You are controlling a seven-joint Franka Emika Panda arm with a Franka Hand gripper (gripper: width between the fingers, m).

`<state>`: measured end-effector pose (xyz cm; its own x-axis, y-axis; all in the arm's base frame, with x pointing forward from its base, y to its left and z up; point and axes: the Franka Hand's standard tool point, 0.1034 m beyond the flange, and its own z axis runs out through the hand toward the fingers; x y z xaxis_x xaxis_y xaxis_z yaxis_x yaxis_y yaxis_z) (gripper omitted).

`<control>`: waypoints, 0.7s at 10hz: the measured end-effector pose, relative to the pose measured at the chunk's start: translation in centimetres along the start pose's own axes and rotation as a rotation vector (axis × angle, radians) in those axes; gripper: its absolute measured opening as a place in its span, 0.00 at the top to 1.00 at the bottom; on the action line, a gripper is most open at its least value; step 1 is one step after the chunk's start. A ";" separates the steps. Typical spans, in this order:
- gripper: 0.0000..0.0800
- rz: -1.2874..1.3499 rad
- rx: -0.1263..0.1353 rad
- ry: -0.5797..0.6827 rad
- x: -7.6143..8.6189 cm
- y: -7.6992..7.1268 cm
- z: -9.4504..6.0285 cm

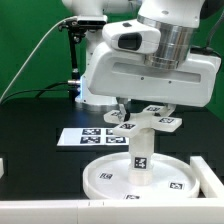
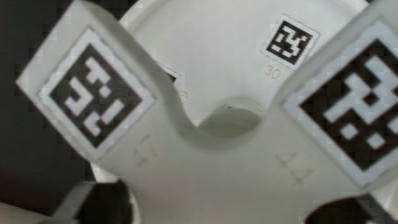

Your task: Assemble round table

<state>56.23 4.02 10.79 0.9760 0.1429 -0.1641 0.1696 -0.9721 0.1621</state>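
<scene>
The large rimmed round disc (image 1: pixel 108 178) lies flat on the black table. The short post (image 1: pixel 141 152) stands upright in its middle. The cross-shaped foot (image 1: pixel 150 122) sits level on top of the post, its tags facing up. My gripper (image 1: pixel 134 110) reaches down from above and is shut on the middle of the foot. In the wrist view the foot (image 2: pixel 214 120) fills most of the picture with two of its tags showing. My gripper (image 2: pixel 231 208) has its dark fingertips (image 2: pixel 107 205) pressed on either side of the white foot's middle. The post is hidden there, but the disc shows beyond the foot.
The marker board (image 1: pixel 85 136) lies flat behind the disc on the exterior view's left. A plain white block (image 1: pixel 210 172) stands at the right edge beside the disc. A white rail (image 1: pixel 40 211) runs along the table's front. The robot's base stands behind.
</scene>
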 end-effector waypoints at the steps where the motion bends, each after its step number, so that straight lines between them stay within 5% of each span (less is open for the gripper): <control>1: 0.24 0.000 0.000 0.000 0.0 0.0 0.0; 7: 0.19 0.000 0.020 -0.002 0.1 0.0 -1.0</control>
<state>56.43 4.20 11.74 0.9758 0.1425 -0.1660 0.1668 -0.9756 0.1430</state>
